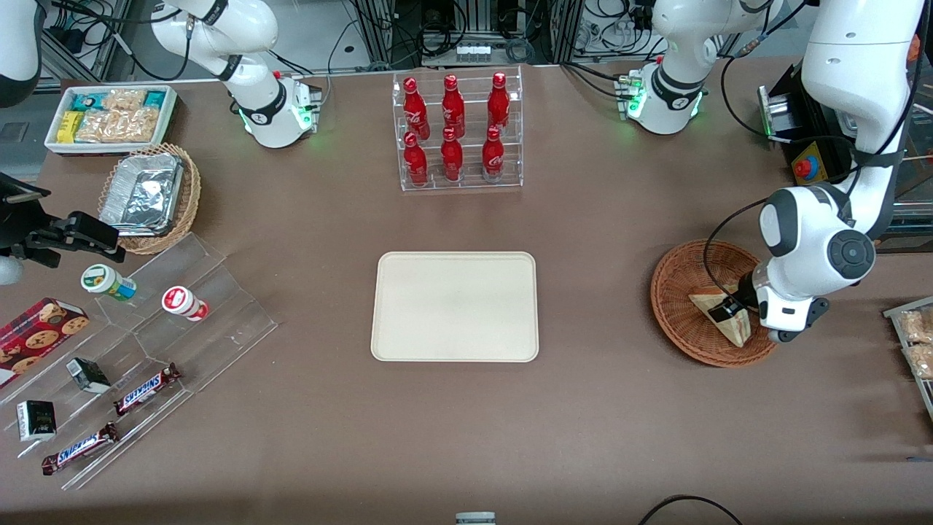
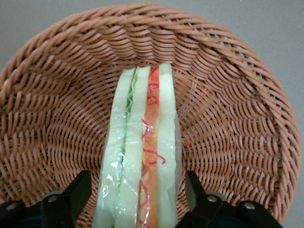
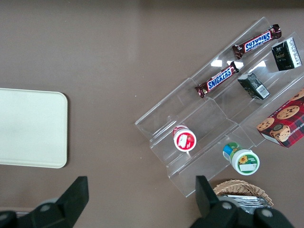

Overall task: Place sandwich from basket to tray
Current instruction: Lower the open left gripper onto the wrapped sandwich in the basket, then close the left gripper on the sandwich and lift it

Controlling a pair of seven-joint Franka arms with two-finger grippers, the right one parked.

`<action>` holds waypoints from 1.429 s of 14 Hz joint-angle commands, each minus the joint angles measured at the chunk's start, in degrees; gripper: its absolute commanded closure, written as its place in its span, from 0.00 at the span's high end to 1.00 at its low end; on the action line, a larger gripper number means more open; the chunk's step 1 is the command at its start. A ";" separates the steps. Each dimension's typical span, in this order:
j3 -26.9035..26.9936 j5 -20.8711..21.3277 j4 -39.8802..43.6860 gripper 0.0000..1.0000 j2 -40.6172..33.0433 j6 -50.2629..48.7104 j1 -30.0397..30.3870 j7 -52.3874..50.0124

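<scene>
One sandwich [image 2: 138,161] in one basket [image 2: 57,118], claw [image 2: 137,199] spread astride it.

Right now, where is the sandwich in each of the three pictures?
Front view: the sandwich lies in the basket, at the working arm's end of the table, with the end effector on it.
Left wrist view: sandwich between the open fingers.
Right wrist view: not in it.
Shared landmark: the basket.

SNICKERS on candy bar [image 3: 217,80] | SNICKERS on second candy bar [image 3: 257,42] | both on clear acrylic step rack [image 3: 209,118] | other labels unreadable
</scene>
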 commanded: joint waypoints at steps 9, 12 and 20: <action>-0.16 0.83 5.27 0.34 -3.89 -10.78 -5.08 -0.17; -0.24 1.70 6.24 0.31 -5.39 -11.04 -9.02 2.01; -1.03 -0.75 12.46 0.25 -1.98 -11.57 -24.93 2.30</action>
